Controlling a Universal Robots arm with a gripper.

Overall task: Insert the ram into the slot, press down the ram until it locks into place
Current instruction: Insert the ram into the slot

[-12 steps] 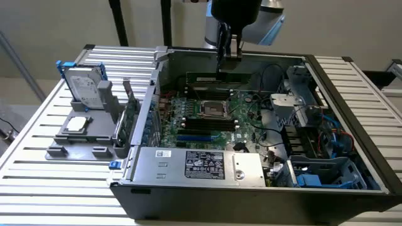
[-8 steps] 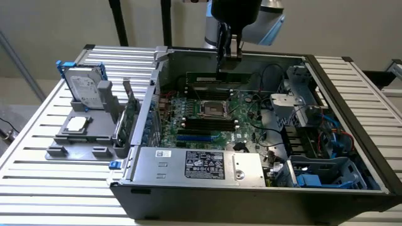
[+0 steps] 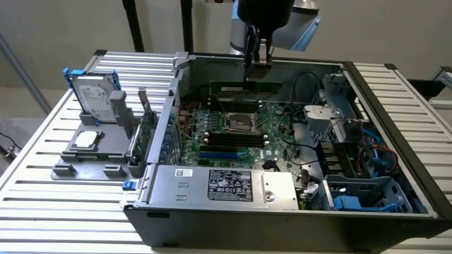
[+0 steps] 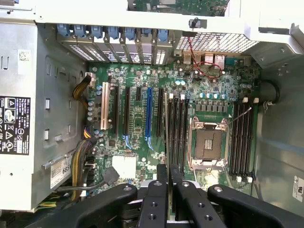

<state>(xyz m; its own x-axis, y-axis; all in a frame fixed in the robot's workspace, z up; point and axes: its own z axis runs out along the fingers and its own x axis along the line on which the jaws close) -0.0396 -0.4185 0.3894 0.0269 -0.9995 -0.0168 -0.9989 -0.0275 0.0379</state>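
We show the jaws clamped on the ram (image 3: 236, 87), gripping it by its upper edge so that the stick hangs level, contacts downward. Beneath the jaws lies the slot (image 4: 172, 133), one of a bank of parallel black sockets. The stick's edge runs along this bank, but we cannot tell which socket it meets. In the exterior view the ram hangs clear above the motherboard (image 4: 213, 90), so we judge it not yet seated. Past that bank from the jaws sits the CPU socket (image 4: 208, 142), with a second bank of sockets beyond it.

We judge the insertion sound if the stick is held parallel to the socket, with its notch over the key and both end clips open. The push should be straight down and even at both ends until the clips close.

The open computer case (image 3: 282, 227) rests on a bench (image 3: 42, 211) of slatted metal rails. Well away from the jaws, at the exterior view's left, a grey fixture (image 3: 84, 153) carries an upright hard drive (image 3: 95, 98). Farthest from the jaws stand dark uprights (image 3: 134, 24) and a plain pale wall (image 3: 56, 26).
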